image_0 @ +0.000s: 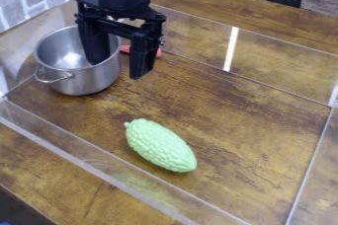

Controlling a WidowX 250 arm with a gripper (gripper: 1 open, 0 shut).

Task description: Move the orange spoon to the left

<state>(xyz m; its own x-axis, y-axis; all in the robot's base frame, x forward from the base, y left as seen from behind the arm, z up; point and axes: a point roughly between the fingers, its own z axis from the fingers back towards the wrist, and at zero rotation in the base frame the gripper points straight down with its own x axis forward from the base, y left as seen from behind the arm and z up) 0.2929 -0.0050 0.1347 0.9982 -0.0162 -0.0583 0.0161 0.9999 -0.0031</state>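
My black gripper (117, 63) hangs pointing down at the upper left of the wooden table, just right of the steel pot. Its two fingers (138, 63) stand wide apart and open, with nothing gripped between them. The orange spoon (125, 47) is mostly hidden behind the gripper. Only a small red-orange patch shows between the fingers and another sliver at the gripper's right edge. Whether the fingers touch it I cannot tell.
A steel pot (73, 66) stands at the left, close against the gripper's left finger. A bumpy green gourd (161, 145) lies lower in the middle of the table. Clear plastic walls (79, 155) border the wooden table top (251, 120) at the front and right.
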